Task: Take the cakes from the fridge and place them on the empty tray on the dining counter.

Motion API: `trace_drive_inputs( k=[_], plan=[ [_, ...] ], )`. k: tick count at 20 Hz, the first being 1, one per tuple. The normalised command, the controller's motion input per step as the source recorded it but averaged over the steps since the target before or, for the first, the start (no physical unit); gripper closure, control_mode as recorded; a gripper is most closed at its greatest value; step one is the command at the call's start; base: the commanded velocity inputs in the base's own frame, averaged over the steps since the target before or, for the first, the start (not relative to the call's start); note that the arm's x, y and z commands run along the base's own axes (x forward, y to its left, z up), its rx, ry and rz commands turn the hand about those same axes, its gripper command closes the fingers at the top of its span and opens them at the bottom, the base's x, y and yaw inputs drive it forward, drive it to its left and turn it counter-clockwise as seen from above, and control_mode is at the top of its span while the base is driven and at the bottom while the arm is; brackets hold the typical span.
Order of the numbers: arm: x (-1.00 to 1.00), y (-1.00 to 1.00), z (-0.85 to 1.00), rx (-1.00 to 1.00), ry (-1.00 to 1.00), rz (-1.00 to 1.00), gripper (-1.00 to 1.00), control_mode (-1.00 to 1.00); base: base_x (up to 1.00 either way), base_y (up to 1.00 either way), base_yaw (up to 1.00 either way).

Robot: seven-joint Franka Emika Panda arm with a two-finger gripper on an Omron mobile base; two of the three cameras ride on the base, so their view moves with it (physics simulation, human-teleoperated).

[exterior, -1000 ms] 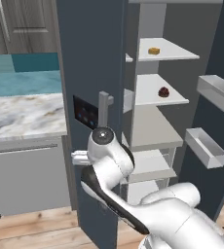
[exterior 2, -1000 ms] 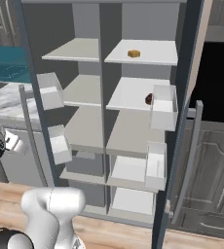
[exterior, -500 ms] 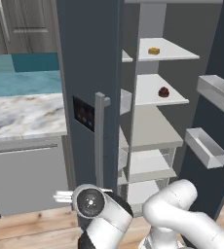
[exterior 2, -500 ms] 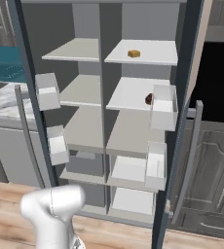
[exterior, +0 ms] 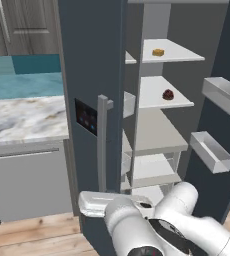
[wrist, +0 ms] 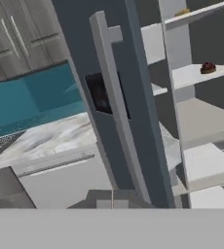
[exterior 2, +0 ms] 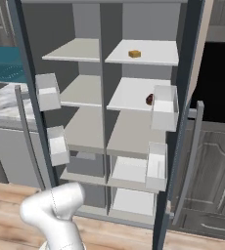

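The fridge [exterior: 92, 60] stands with both doors swung open. On its upper right shelf lies the yellow-orange cake [exterior: 158, 52] [exterior 2: 134, 53]; one shelf lower sits the dark red-brown cake [exterior: 168, 94] [exterior 2: 149, 99] [wrist: 208, 67]. My arm [exterior: 152, 225] is folded low in front of the left door, under its long grey handle [exterior: 102, 145] [wrist: 116, 107]. The gripper [wrist: 112, 199] points up at that door and the black control panel [wrist: 102, 95]. Its tips look shut with nothing held. The tray and the dining counter are out of view.
A marbled counter [exterior: 22, 117] with teal backsplash stands left of the fridge, over grey cabinets. Clear door bins [exterior: 212, 150] [exterior 2: 163, 105] jut from both open doors. Dark cabinets [exterior 2: 217, 161] sit to the right. The floor is wood [exterior: 32, 235].
My arm has dropped from door-handle height to low near the floor in front of the left door. The cakes and the right door stay as they were; the left door has swung a little wider open.
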Motion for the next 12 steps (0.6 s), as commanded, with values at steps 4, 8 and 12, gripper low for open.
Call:
trace_drive_inputs(
  k=[4, 8, 12],
  plan=[
    [-0.35, -0.36, 1.0, 0.22, 0.04, -0.06, 1.0, -1.0, 0.0, 0.0, 0.0],
    [-0.02, -0.81, 0.8, 0.13, 0.06, -0.05, 1.0, -1.0, 0.0, 0.0, 0.0],
    [-0.05, -1.0, 0.42, 0.0, 0.06, 0.0, 1.0, -1.0, 0.0, 0.0, 0.0]
  ],
)
